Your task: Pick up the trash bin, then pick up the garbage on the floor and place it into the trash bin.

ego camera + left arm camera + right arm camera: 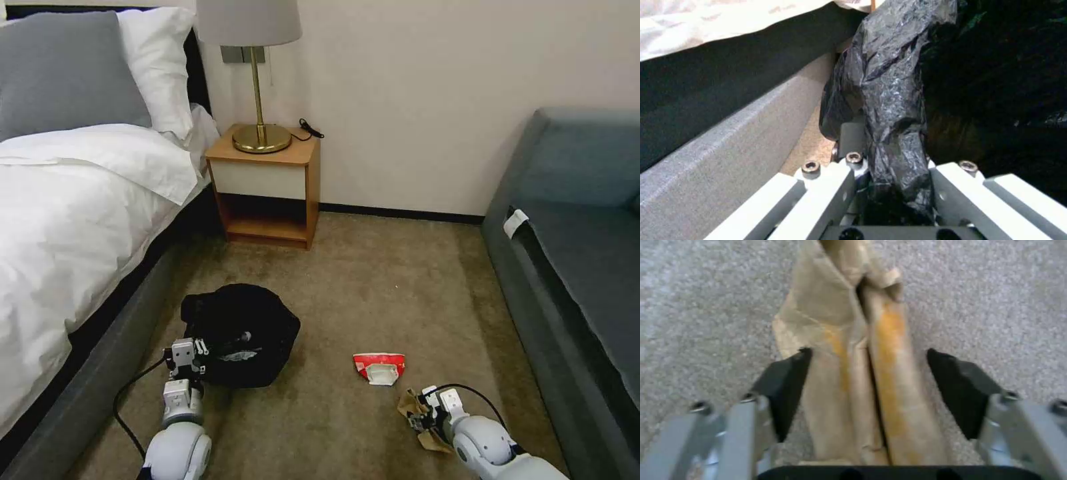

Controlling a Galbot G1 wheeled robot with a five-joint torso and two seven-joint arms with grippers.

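White-duvet bed with grey upholstered base (80, 220) bounds the left side; its base runs just beside the trash bin, a small round bin wrapped in crinkled black plastic bag (243, 333), held up off the tan carpet floor (373, 280). Left pincer (189, 355) is at the bin's near-left rim, clenched on a fold of the black bag (893, 110); whether it also has the hard rim under the plastic can't be told. Risk: if only film is pinched, holding it up could pull the liner out or tear it, or let the bin tip and spill. Little room left of the bin, bed base close, so a swing that way would likely scrape.

Wooden nightstand with brass lamp (267, 187) stands well back, no obstruction. Mid-floor is open carpet, the best room for moving.

Red-and-white crumpled packet (379, 367) lies on the carpet, right of the bin, apart from it, untouched.

Right pincer (427, 412) is low over the tan crumpled paper scrap (862, 373), jaws released and straddling it, black pads either side, not yet squeezing. Risk: the scrap is flat and creased, so closing may only catch one ply, or the pads may drag on the carpet pile. Grey-blue sofa (573, 253) walls the right side, near that arm's elbow.
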